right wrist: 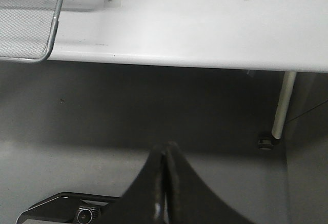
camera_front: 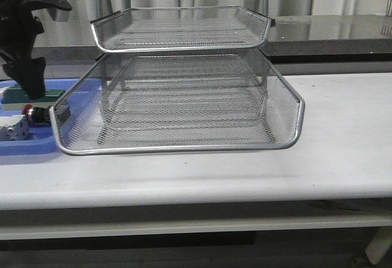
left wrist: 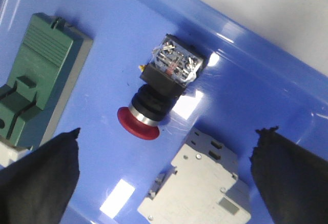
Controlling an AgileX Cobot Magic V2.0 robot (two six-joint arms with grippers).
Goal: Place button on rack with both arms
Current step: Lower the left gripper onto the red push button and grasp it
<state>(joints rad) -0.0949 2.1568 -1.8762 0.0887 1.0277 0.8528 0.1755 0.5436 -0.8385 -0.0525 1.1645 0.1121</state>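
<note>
Button (left wrist: 154, 98) between green block (left wrist: 36, 80), white block (left wrist: 202, 183).

One rack (camera_front: 177, 84) stands on one white table (camera_front: 343, 133), with two mesh tiers showing, one above the other. Beside the rack lies one blue tray (left wrist: 246, 70), and in that tray there are three parts: one button (left wrist: 159, 93), one green block (left wrist: 36, 75) and one white block (left wrist: 202, 185). Two grippers appear, the left gripper (left wrist: 164, 178) above the tray and the right gripper (right wrist: 165, 183) higher than the table's edge
</note>
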